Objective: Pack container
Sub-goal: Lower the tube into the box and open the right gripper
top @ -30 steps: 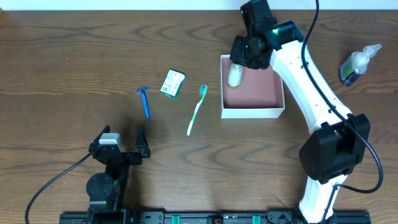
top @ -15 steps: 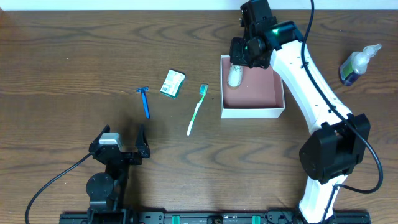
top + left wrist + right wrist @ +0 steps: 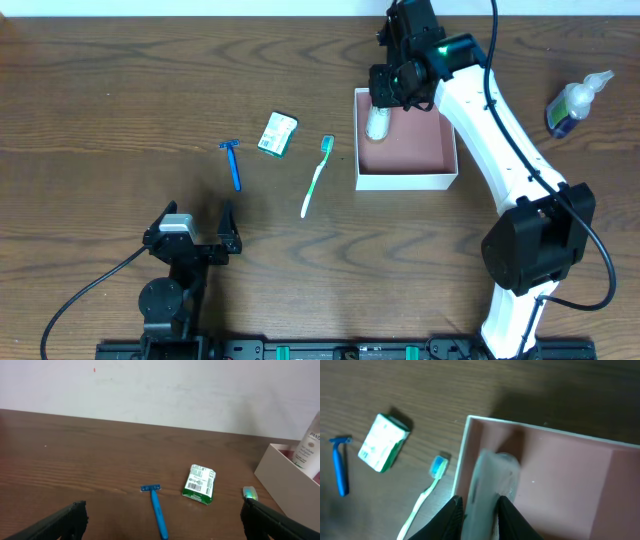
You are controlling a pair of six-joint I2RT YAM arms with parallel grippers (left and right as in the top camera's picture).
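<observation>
The container [image 3: 405,181] is a white box with a pink inside, at the right centre of the table; it also shows in the right wrist view [image 3: 540,427] and the left wrist view [image 3: 285,472]. A white bottle [image 3: 378,122] stands in its far left corner. My right gripper [image 3: 386,88] is shut on the bottle [image 3: 492,480], one finger on each side [image 3: 480,501]. My left gripper [image 3: 197,225] is open and empty [image 3: 164,506] near the front left.
On the table left of the container lie a green toothbrush [image 3: 317,177], a green-and-white soap box [image 3: 277,133] and a blue razor [image 3: 233,163]. A pump bottle [image 3: 572,103] lies at the far right.
My right gripper has turned, almost in place. The white bottle stays in the container's corner. The left arm has not moved.
</observation>
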